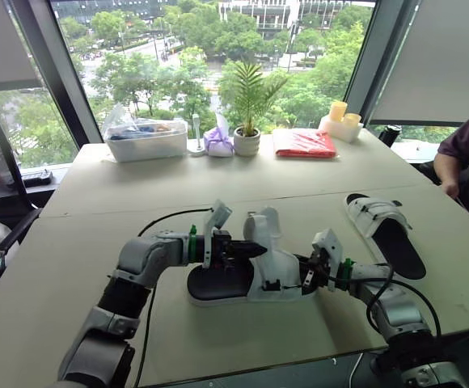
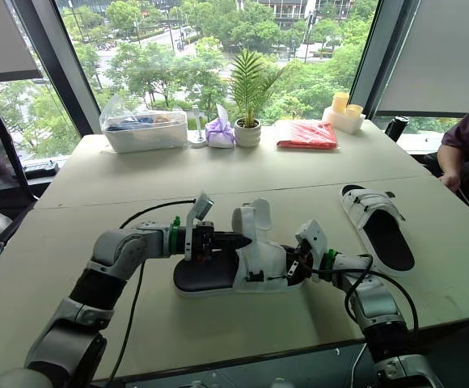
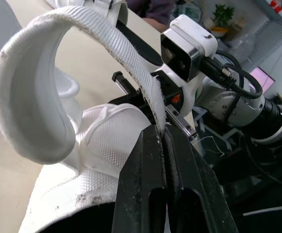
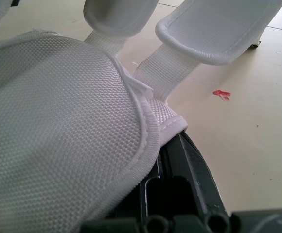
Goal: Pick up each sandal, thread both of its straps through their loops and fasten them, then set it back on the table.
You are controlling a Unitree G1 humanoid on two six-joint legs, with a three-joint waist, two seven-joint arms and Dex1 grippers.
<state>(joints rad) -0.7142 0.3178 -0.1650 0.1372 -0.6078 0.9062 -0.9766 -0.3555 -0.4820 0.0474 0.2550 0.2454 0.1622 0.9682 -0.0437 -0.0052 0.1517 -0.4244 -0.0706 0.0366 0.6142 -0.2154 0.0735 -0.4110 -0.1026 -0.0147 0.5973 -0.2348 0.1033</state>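
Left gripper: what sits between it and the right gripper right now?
The white upper of the near sandal, in the eye views. The left gripper is shut on its strap, per the left wrist view.

near sandal (image 1: 242, 279): white straps raised, unfastened | far sandal (image 1: 384, 230): flat, right

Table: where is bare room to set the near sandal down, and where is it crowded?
Free: the wide middle band of the table between the back row and the near sandal; also the near-left corner. Crowded: the window edge, from the plastic container to the red packet, and the right side, where the second sandal lies.
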